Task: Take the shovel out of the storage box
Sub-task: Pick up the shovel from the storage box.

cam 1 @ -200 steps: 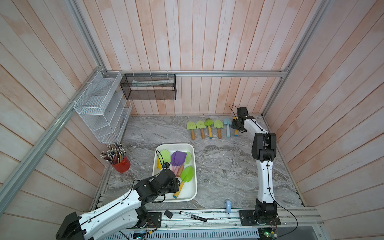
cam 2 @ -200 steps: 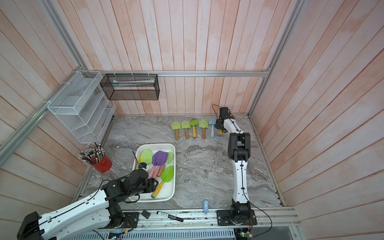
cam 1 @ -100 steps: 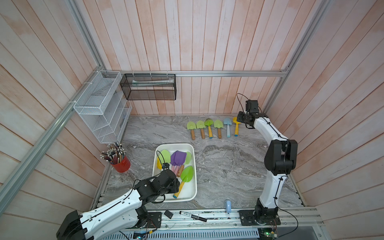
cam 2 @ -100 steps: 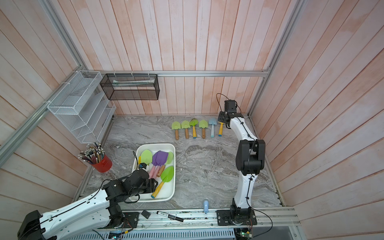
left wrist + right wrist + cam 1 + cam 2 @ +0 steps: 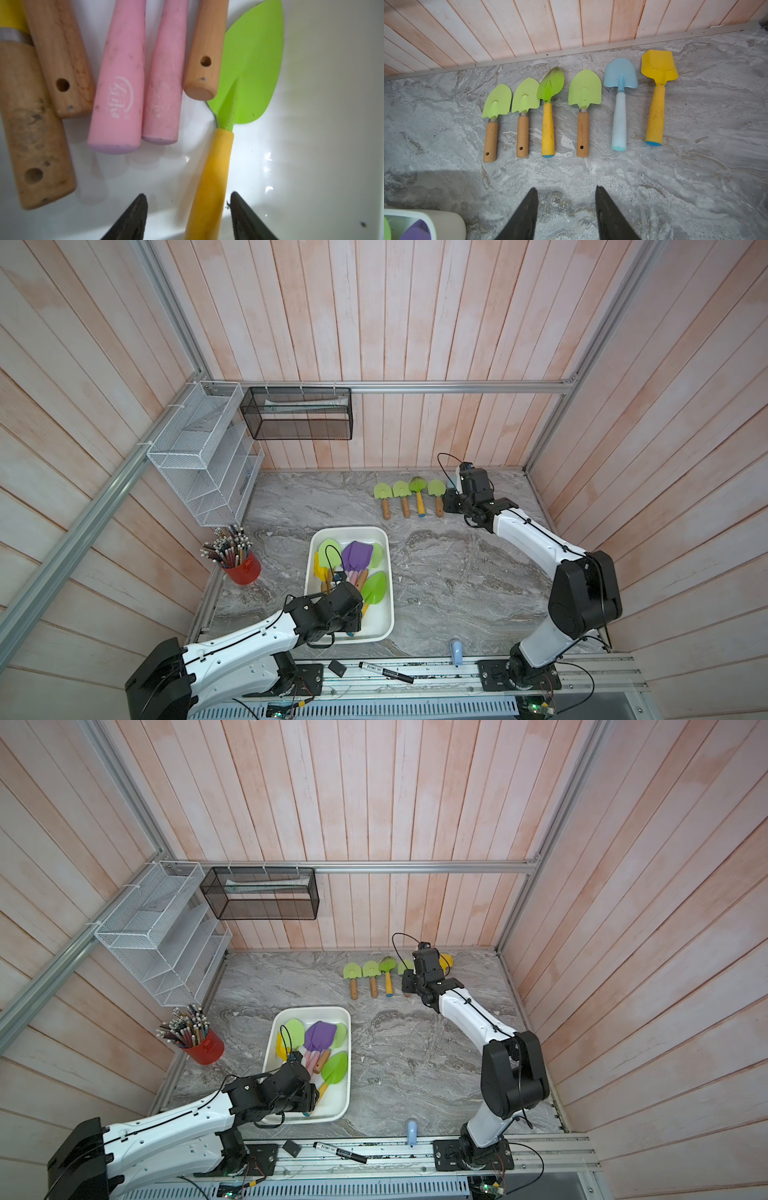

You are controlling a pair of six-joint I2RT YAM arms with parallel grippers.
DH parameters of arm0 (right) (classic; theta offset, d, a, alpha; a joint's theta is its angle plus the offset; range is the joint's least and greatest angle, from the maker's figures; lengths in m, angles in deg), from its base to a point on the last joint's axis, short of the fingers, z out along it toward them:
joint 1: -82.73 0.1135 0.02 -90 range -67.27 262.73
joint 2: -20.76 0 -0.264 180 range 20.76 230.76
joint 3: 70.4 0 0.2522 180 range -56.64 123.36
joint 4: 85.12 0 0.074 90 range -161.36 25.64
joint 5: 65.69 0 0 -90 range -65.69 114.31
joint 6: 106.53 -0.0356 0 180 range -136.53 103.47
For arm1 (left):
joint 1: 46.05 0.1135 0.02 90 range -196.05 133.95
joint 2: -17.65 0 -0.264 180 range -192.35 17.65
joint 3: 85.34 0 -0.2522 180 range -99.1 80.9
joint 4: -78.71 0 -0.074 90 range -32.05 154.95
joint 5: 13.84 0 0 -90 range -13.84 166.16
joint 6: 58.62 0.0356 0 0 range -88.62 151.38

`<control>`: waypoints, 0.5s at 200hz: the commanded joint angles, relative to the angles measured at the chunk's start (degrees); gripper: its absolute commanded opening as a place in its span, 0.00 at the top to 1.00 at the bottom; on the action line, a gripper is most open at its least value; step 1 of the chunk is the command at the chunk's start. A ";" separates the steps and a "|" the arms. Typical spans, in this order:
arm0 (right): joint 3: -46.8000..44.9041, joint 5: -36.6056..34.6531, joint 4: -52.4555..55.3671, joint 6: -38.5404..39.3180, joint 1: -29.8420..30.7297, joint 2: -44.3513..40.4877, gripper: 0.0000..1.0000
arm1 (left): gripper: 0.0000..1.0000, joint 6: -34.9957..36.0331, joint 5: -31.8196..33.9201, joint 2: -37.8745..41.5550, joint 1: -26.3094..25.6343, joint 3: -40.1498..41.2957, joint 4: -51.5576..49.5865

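The left gripper (image 5: pixel 188 194) is open, its fingers (image 5: pixel 133 218) on both sides of the yellow handle (image 5: pixel 209 176) of the green shovel (image 5: pixel 234 108), which lies in the near right part of the storage box (image 5: pixel 379 620). We judge it better to center first, because the handle is nearer to one finger, then close and lift straight up, clear of the wooden handle (image 5: pixel 205 52) overlapping the blade (image 5: pixel 253 62). The right gripper (image 5: pixel 566 188) is open and empty above the table (image 5: pixel 695 187), near the row of shovels (image 5: pixel 583 116). In both top views the wrist (image 5: pixel 332 608) hides the left fingers; the handle's end is cut off.
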 commanded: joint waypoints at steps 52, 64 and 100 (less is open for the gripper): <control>-5.52 1.21 -4.62 -2.00 0.04 -4.45 0.53 | 0.35 1.87 -1.80 -6.69 -3.66 -1.33 1.77; -6.16 1.77 -5.18 -2.14 0.05 -4.53 0.53 | 0.35 2.10 -1.72 -8.01 -4.01 -1.80 1.74; -6.84 3.72 -6.36 -1.70 0.03 -3.43 0.53 | 0.37 3.71 -1.79 -10.70 -4.28 -2.92 1.40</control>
